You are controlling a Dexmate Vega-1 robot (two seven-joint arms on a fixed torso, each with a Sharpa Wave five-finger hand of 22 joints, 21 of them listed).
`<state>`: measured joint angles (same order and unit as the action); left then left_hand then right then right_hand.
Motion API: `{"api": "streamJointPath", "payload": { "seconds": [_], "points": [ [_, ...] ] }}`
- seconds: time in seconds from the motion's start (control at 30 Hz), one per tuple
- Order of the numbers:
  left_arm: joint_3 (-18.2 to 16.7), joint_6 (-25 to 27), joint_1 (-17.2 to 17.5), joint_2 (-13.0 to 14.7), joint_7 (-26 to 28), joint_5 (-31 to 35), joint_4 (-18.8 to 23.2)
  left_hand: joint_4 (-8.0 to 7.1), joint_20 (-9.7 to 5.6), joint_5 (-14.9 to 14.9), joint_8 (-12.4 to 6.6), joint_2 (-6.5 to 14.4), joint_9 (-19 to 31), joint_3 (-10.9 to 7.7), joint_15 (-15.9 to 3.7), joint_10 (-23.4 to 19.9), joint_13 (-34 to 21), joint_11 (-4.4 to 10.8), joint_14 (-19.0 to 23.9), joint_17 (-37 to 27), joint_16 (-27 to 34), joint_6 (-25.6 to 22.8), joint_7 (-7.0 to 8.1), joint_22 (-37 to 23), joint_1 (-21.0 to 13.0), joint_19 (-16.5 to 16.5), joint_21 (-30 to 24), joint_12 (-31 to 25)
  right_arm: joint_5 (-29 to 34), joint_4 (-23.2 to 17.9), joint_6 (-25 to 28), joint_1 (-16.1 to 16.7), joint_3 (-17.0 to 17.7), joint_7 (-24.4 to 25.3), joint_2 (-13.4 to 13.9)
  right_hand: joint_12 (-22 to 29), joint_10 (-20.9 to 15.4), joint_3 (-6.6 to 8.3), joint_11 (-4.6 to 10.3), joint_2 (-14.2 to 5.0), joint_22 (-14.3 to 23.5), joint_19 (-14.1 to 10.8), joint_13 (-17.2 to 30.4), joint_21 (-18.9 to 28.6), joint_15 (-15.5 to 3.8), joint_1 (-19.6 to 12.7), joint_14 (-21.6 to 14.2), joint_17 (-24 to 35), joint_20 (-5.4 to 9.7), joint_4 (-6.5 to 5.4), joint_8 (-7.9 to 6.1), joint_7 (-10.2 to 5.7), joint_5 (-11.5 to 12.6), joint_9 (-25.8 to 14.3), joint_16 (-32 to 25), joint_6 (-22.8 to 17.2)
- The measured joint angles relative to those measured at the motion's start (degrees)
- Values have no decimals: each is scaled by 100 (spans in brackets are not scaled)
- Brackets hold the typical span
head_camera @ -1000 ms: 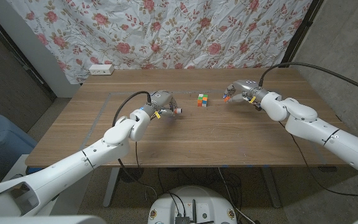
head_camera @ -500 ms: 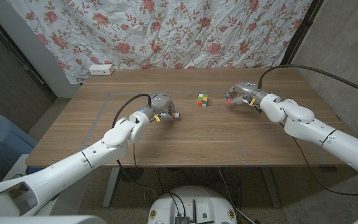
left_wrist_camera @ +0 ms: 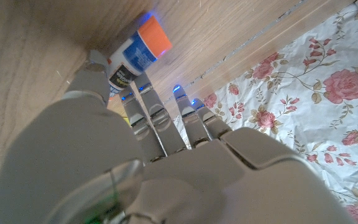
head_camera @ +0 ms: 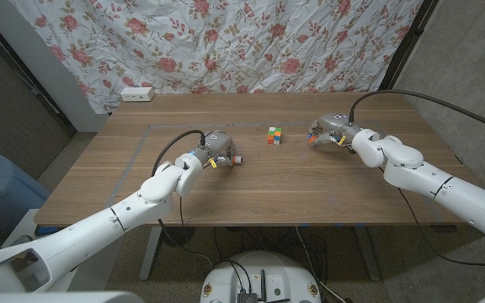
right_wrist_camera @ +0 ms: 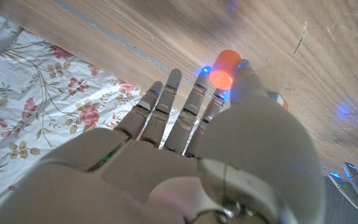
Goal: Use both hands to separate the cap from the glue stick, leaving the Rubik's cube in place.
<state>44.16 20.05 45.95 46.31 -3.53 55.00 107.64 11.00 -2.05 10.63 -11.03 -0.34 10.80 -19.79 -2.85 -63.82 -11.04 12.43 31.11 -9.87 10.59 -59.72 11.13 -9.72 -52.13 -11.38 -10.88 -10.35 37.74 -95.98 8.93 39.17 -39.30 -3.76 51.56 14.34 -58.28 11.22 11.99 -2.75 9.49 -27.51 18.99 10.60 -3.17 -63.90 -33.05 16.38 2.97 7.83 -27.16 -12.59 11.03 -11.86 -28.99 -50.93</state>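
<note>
The Rubik's cube (head_camera: 274, 135) sits on the wooden table (head_camera: 251, 185) between my two hands. To its left, my left hand (head_camera: 215, 147) holds the glue stick (head_camera: 234, 157) low over the table. In the left wrist view the stick (left_wrist_camera: 135, 53), white and blue with an orange end, is pinched at its near end by the fingers (left_wrist_camera: 143, 102) of that hand (left_wrist_camera: 135, 162). To the cube's right, my right hand (head_camera: 328, 130) pinches the orange cap (head_camera: 311, 135). The right wrist view shows the cap (right_wrist_camera: 224, 68) at the fingertips (right_wrist_camera: 205, 84) of that hand (right_wrist_camera: 216, 149).
A white power strip (head_camera: 136, 94) lies at the table's back left corner. A floral curtain (head_camera: 251, 42) hangs behind the table. A thin marked line (head_camera: 141, 147) runs across the tabletop. Black cables trail from both wrists.
Both hands have sunk a little toward the table, the left with the glue stick, the right with the cap. The cube has stayed put.
</note>
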Motion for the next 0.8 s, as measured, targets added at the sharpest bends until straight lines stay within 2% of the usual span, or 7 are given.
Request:
{"api": "streamJointPath", "payload": {
  "seconds": [0.17, 0.57, 0.77, 0.8],
  "points": [
    [-17, 32, 33, 28, -71, 28, 44, 0, 0, 0, 0, -4, 0, 0, 0, 41, -1, 38, 0, 0, 0, 0, 0, 0, 4, 0, 0, 3, 18, 24, 44, -22, -29, -30, -12, -40, 69, 0, 9, 22, 0, 0, 11, 0, 21, 48, 21, 0, 0, 0, 28, 0, 0, 3, 20, 0],
    [-37, 55, 58, 66, -241, 125, 94, 0, 22, 0, 67, 99, 0, -3, -22, 270, -15, 55, -83, -1, -22, 45, -44, 0, 408, 147, 38, -8, 53, 54, 141, -55, -86, -110, -28, -83, 245, -23, 1, 55, -1, 0, 45, 0, 32, 141, 94, 0, 0, 24, 90, -3, -23, 4, 88, 146],
    [-44, 65, 55, 66, -321, 176, 106, 0, 40, 0, 83, 110, 0, -3, 8, 339, -14, 26, -113, -1, -22, 58, -54, 0, 419, 165, 37, -9, 97, 79, 196, -76, -134, -147, -39, -132, 346, -39, 1, 57, -1, 0, 60, 0, 21, 143, 144, 28, 0, 7, 133, -30, -22, 15, 88, 237],
    [-46, 66, 54, 65, -331, 182, 107, 0, 40, 0, 82, 110, 0, -3, 8, 371, -14, 40, -113, -1, -22, 67, -63, 0, 419, 165, 37, -9, 99, 80, 199, -77, -136, -150, -39, -131, 346, -39, 1, 104, -1, 0, 60, 0, 21, 190, 143, 28, 0, 7, 133, -10, -22, 15, 88, 256]
  ]
}}
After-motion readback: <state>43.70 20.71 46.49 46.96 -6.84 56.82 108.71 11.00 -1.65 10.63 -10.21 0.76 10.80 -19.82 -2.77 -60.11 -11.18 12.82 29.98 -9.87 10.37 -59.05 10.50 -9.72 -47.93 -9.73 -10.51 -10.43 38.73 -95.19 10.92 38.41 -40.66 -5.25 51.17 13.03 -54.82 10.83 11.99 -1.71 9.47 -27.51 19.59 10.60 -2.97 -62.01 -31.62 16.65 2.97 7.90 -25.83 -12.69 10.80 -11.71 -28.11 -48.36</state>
